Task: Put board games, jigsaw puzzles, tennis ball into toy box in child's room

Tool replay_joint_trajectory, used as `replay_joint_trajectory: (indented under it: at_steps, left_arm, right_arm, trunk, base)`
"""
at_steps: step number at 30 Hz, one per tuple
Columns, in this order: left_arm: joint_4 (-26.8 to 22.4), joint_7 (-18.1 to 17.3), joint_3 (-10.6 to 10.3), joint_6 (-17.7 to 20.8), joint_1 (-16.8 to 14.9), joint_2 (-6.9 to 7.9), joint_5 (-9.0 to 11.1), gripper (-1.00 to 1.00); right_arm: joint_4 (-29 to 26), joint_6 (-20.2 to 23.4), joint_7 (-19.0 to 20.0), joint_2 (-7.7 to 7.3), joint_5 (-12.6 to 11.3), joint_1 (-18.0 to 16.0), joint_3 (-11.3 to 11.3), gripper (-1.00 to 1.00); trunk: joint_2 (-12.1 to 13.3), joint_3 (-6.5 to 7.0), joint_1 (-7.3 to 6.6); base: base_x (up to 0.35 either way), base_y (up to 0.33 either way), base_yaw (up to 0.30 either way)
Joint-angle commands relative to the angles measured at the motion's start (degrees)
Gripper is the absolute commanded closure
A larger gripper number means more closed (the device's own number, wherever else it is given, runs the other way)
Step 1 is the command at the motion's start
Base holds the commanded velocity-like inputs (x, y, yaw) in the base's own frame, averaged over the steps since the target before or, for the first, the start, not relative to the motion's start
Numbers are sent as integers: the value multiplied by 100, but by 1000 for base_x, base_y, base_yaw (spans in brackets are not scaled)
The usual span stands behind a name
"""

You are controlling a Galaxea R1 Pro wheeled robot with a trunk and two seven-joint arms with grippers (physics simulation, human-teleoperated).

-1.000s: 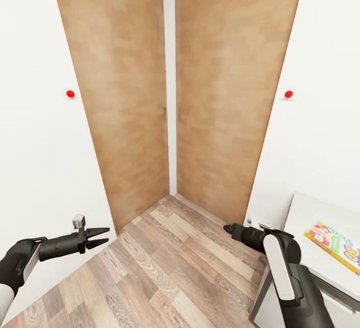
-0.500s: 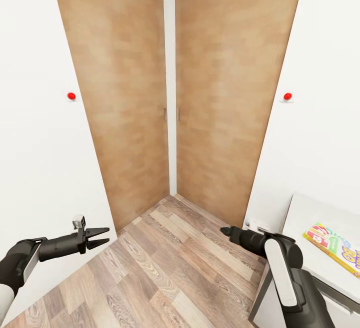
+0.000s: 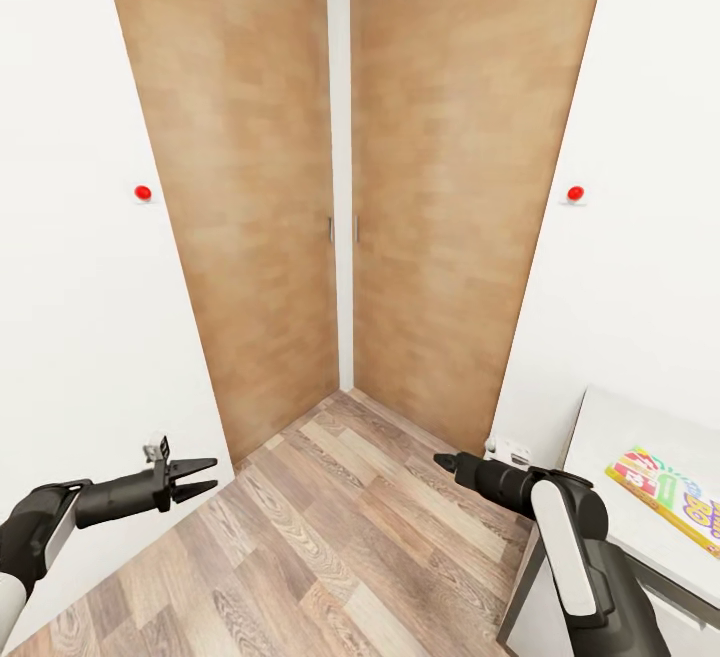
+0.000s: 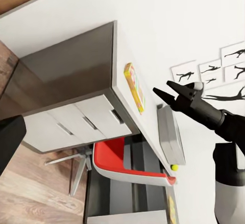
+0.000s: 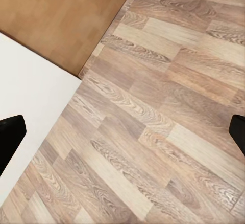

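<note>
Two tall brown wooden wardrobe doors (image 3: 250, 187) meet in a corner between plain white walls (image 3: 70, 317). Grey-brown wood-plank floor (image 3: 340, 547) lies below. A red-seated chair (image 4: 127, 165) stands on it.

Two wooden wardrobe doors (image 3: 250, 187) over plank floor (image 3: 340, 537), red-seated chair (image 4: 130, 165), perhaps bird-silhouette wall pictures (image 4: 217, 73).

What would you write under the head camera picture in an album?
Both grippers, left and right, empty and open over wood floor, facing two wooden doors; a board game lies on the table.

doors (image 3: 250, 187) tan wood | floor (image 3: 330, 537) grey-brown planks | board game (image 3: 670, 497) yellow-green-orange
</note>
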Motion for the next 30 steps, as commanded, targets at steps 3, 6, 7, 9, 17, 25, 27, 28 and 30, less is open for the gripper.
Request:
replay_joint_trajectory:
  at_steps: [3,6,7,9,17,25,27,28,30]
  left_arm:
    - [0,-23,1,57,-2,-2,6,-100]
    - [0,-23,-3,41,-1,-3,9,-100]
    - [0,-25,-5,-1,-1,-7,11,-100]
    - [0,-29,-6,-115,-1,-10,15,-100]
    - [0,-28,-7,-392,0,-48,10,-100]
    - [0,-24,-9,-418,7,-80,10,-100]
    - [0,-24,-8,-419,8,-82,10,-100]
    - [0,-24,-11,-419,8,-82,10,-100]
    - [0,-24,-13,-421,12,-84,10,-100]
  right_arm:
    - [-12,25,-45,5,-58,-6,-4,-100]
    - [-14,25,-44,5,-58,-6,9,-100]
    - [-15,25,-44,5,-58,-6,23,-100]
    - [-15,25,-44,13,-58,-6,42,-100]
    - [-16,25,-44,66,-53,-6,75,-100]
    - [-15,25,-44,75,-49,-6,76,-100]
    - [-15,25,-44,73,-49,-6,76,-100]
    - [-15,25,-44,71,-49,-6,76,-100]
    - [-15,25,-44,72,-49,-6,77,-100]
  trunk:
    - [-8,-10,2]
    - [-8,-10,2]
    - [-8,-10,2]
    - [-8,-10,2]
    - [-8,-10,2]
    - [-8,-10,2]
    - [-8,-10,2]
    - [-8,-10,2]
    - [-8,-10,2]
  base:
    - [0,0,0]
    - [0,-22,53]
    - [0,-113,182]
    - [0,-174,219]
    - [0,-254,276]
    - [0,-79,289]
    - [0,-10,290]
    - [0,-6,290]
    - [0,-4,290]
